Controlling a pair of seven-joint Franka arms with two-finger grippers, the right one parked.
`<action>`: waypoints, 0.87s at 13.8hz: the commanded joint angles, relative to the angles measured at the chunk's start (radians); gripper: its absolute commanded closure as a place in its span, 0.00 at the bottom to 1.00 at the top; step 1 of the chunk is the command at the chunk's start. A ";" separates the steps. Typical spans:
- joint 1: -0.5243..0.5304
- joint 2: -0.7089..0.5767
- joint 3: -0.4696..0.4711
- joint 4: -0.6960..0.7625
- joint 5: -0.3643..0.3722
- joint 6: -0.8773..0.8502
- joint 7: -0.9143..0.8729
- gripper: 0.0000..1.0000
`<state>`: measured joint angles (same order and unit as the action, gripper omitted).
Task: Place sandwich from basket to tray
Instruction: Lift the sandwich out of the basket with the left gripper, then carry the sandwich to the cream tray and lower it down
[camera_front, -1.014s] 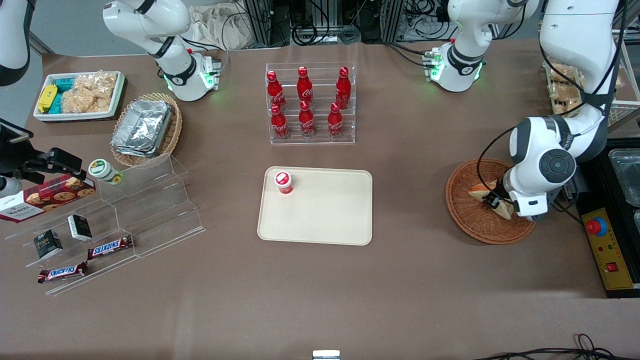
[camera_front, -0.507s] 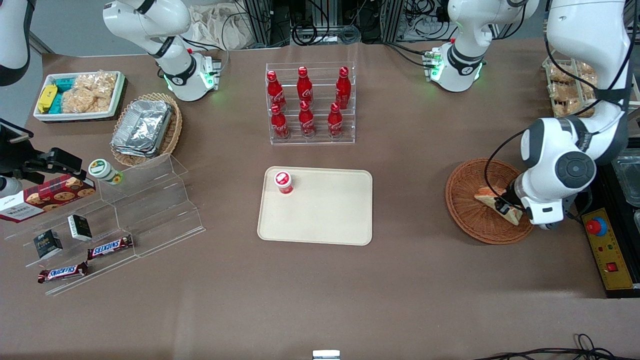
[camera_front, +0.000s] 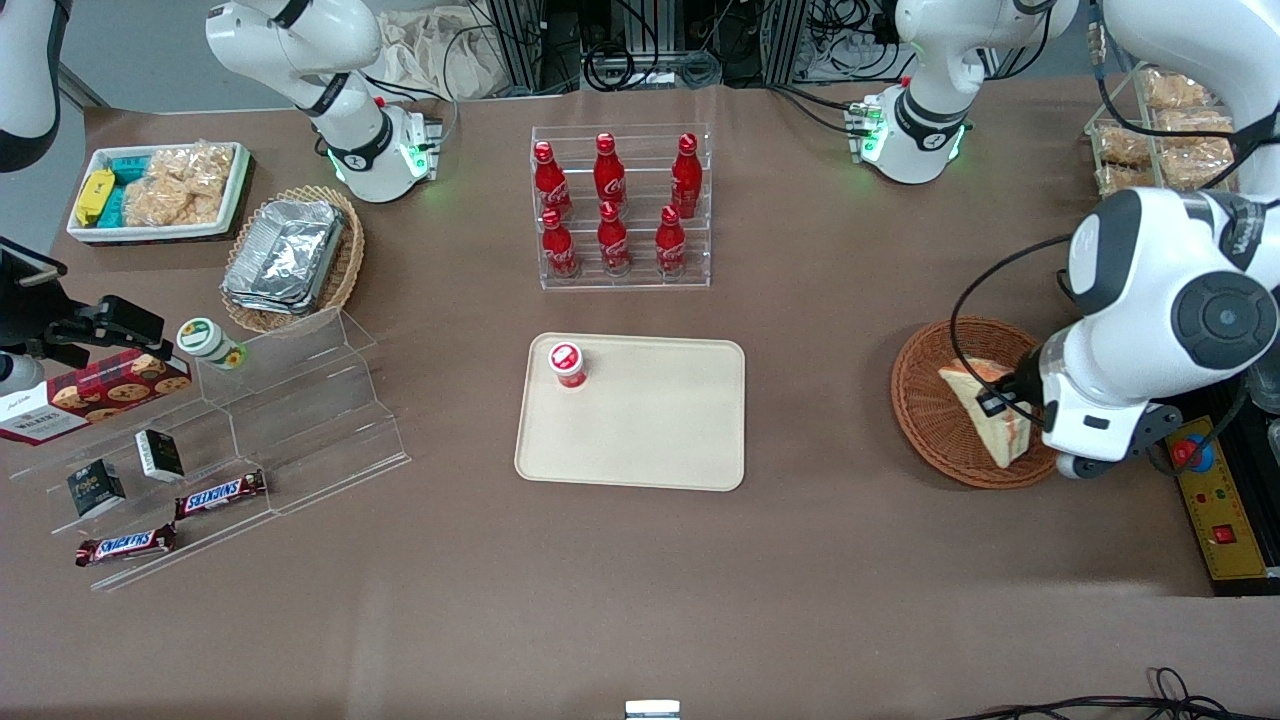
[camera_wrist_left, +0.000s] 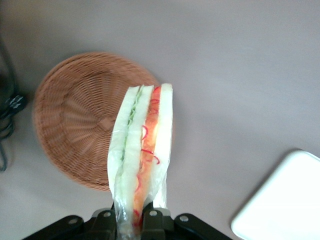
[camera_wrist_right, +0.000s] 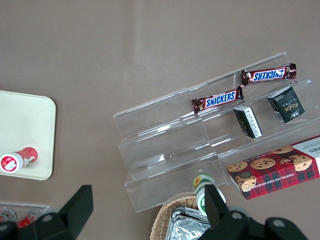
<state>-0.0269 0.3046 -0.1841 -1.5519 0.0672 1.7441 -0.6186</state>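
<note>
My left gripper (camera_front: 1012, 410) is shut on the sandwich (camera_front: 985, 405), a wedge of white bread with red-orange filling, and holds it lifted above the round reddish-brown wicker basket (camera_front: 925, 400). In the left wrist view the sandwich (camera_wrist_left: 142, 155) hangs edge-on from the gripper (camera_wrist_left: 134, 220), with the empty basket (camera_wrist_left: 80, 125) below it and a corner of the cream tray (camera_wrist_left: 285, 200) nearby. The tray (camera_front: 660, 420) lies in the middle of the table, toward the parked arm's end from the basket.
A small red-capped bottle (camera_front: 567, 364) stands on one corner of the tray. A clear rack of red cola bottles (camera_front: 620, 205) stands farther from the camera than the tray. A yellow control box (camera_front: 1215, 500) lies beside the basket.
My gripper has risen with the sandwich, lifting it out of the basket, and the arm has swung a little toward the table's edge.
</note>
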 joint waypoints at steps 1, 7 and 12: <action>-0.040 0.115 -0.098 0.140 -0.009 -0.032 0.022 1.00; -0.250 0.367 -0.127 0.217 0.008 0.184 -0.119 1.00; -0.350 0.473 -0.121 0.225 0.013 0.201 -0.125 1.00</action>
<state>-0.3525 0.7479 -0.3129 -1.3695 0.0654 1.9671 -0.7301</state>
